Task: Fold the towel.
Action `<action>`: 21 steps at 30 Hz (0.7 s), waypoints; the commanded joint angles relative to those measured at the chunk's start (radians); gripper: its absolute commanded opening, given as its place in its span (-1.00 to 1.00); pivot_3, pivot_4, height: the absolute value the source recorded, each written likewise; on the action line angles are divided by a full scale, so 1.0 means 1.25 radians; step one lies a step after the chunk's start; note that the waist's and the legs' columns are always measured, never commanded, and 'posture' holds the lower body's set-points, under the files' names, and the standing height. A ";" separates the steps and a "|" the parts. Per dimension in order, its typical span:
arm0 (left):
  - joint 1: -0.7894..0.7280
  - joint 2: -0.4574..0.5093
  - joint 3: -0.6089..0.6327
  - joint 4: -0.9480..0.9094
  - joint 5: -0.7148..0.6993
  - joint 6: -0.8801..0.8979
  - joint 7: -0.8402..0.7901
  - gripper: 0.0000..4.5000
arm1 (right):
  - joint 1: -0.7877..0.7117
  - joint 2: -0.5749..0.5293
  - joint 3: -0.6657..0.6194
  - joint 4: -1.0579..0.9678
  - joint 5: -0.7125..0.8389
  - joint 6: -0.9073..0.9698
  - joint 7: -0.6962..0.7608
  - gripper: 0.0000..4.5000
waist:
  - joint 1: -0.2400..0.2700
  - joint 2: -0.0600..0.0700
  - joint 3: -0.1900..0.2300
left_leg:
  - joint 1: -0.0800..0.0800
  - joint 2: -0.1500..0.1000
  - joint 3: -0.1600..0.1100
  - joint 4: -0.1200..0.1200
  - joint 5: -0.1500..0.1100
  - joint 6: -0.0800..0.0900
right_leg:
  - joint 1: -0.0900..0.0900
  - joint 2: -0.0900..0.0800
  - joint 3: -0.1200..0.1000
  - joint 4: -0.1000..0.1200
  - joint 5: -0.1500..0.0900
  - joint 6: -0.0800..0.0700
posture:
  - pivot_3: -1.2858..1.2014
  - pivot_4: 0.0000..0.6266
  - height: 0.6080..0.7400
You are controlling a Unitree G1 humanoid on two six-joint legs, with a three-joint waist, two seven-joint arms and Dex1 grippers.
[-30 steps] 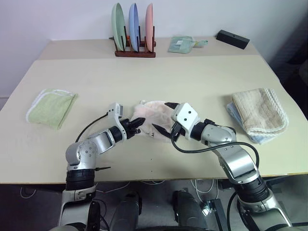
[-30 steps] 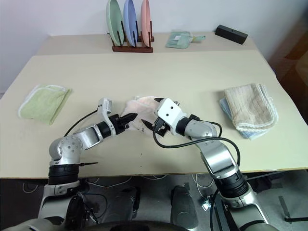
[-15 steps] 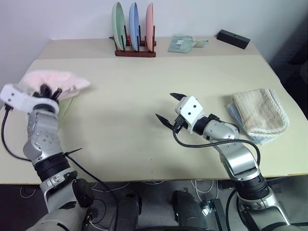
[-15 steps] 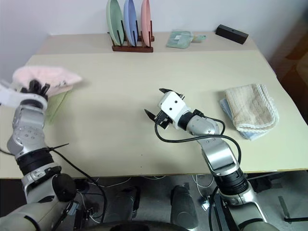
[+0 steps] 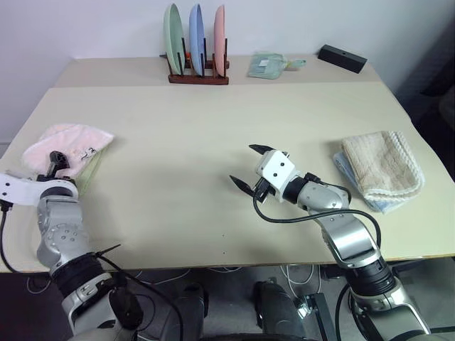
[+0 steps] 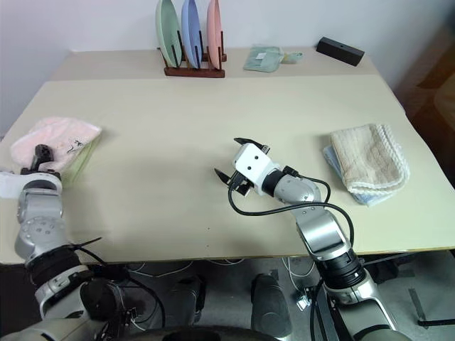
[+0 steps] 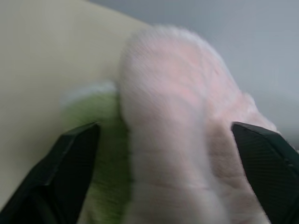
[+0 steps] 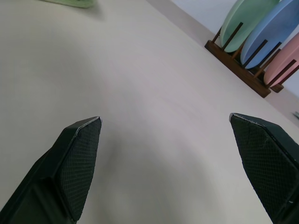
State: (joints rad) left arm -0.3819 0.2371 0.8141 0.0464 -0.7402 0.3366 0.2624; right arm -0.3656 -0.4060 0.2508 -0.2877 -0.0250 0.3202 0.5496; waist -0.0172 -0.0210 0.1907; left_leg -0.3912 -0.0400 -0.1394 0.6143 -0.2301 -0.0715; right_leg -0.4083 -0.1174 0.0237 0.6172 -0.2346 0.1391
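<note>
I see the pink towel point(image 5: 67, 142) lying bunched on top of the green cloth point(image 7: 100, 154) at the far left of the surface point(image 5: 213, 135). My left tool point(image 5: 55, 162) sits at its near edge, fingers spread apart, gripping nothing. My right tool point(image 5: 254, 167) hovers mid-surface, fingers wide apart and empty.

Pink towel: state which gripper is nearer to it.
Left. The left gripper sits right at the pink towel on the table's left side, fingers open. The right gripper hangs open over mid-table, well away.
</note>
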 commanded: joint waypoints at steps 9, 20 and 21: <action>0.135 0.293 -0.367 -0.246 0.170 0.021 -0.408 0.98 | 0.033 -0.008 -0.166 0.009 0.115 0.030 0.010 1.00 | 0.010 0.000 0.000 | 0.000 -0.001 0.000 0.000 0.000 0.000 | 0.002 -0.001 0.000 -0.002 0.000 0.000 | 0.03 -0.52 1.00; 0.169 0.273 -0.565 -0.239 0.298 -0.017 -0.545 0.98 | 0.134 -0.089 -0.285 0.010 0.254 0.116 0.092 1.00 | -0.015 0.001 0.000 | 0.000 0.002 0.001 -0.001 0.000 0.000 | 0.000 0.001 0.000 0.000 0.000 -0.001 | 0.03 -0.52 1.00; 0.172 0.272 -0.566 -0.222 0.309 -0.028 -0.555 0.98 | 0.137 -0.087 -0.285 0.011 0.250 0.115 0.084 1.00 | -0.015 0.001 0.000 | 0.000 0.002 0.001 -0.001 0.000 0.000 | 0.000 0.001 0.000 0.000 0.000 -0.001 | 0.03 -0.52 1.00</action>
State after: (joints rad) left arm -0.1624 0.5758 0.0970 -0.2415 -0.3799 0.3369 -0.4159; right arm -0.1909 -0.5053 -0.0796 -0.2520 0.2729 0.4747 0.6615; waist -0.0363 -0.0195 0.1912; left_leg -0.3909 -0.0381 -0.1381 0.6130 -0.2303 -0.0712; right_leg -0.4085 -0.1160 0.0242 0.6170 -0.2348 0.1383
